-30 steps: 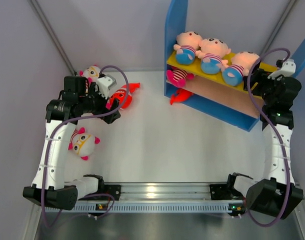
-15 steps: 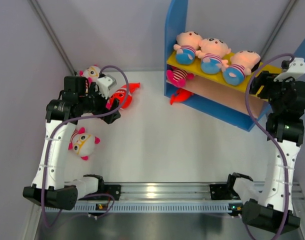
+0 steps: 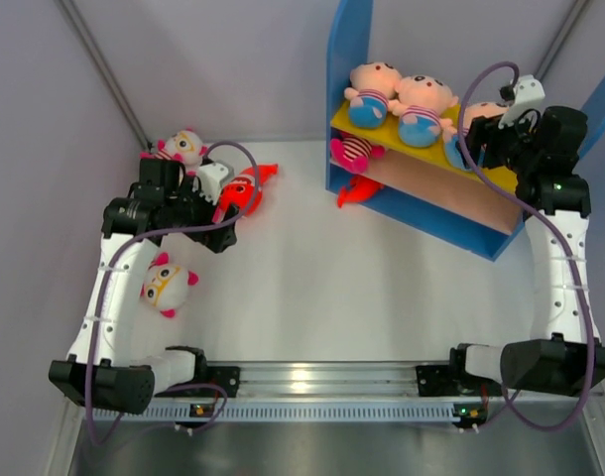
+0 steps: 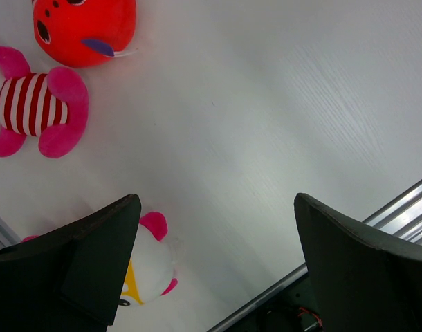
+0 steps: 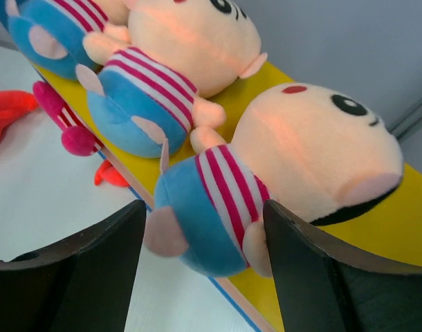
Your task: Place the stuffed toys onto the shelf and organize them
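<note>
1. Three toys (image 4: 34,104) lie on the table (image 4: 266,104) below my left gripper (image 4: 216,199), which is spread wide and empty.
2. My right gripper (image 5: 204,204) is spread around the end doll (image 5: 294,138) on the shelf (image 5: 377,235) top; I fear a nudge could knock it off.

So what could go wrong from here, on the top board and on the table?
1. The right gripper hangs open at the near doll, which lies at the front edge of the yellow board; a nudge could tip it off.
2. That doll touches the next doll, so a push may shift the row.
3. Near the open left gripper, the fish and the striped doll lie close together; a grab may catch both.
</note>
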Robot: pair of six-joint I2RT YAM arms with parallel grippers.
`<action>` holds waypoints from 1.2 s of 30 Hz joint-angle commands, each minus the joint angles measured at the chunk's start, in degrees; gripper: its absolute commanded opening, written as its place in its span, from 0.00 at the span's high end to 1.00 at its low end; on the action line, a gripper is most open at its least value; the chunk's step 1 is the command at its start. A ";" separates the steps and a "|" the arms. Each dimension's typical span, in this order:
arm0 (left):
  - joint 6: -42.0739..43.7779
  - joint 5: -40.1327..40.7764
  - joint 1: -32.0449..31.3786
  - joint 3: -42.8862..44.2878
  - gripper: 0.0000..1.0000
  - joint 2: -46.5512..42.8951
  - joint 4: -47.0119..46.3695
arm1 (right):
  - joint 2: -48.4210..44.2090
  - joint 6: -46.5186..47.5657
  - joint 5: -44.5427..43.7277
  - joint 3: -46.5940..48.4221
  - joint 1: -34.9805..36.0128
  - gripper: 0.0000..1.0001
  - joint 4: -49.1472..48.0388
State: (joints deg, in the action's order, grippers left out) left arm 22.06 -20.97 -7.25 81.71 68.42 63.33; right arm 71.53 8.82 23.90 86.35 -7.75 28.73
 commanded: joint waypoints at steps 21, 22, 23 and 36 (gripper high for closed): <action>0.17 0.85 -0.23 -0.50 0.01 -0.05 -0.22 | 2.13 6.45 0.61 -1.45 -2.53 0.33 -1.40; 0.08 0.76 -0.23 -0.50 0.01 0.04 -0.23 | 2.13 7.69 2.10 -1.36 -2.45 0.33 -0.79; 0.08 0.76 -0.23 -0.50 0.01 -0.04 -0.14 | 2.13 9.18 4.81 -1.18 -2.27 0.34 0.87; 0.43 0.76 -0.23 -0.41 0.01 -0.48 -0.14 | 5.81 21.07 9.33 1.01 -1.92 0.54 6.42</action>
State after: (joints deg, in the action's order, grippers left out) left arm 22.22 -20.05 -7.25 81.47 68.53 63.46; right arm 75.31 27.46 31.09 84.71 -9.47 30.50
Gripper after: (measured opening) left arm 0.987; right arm 0.460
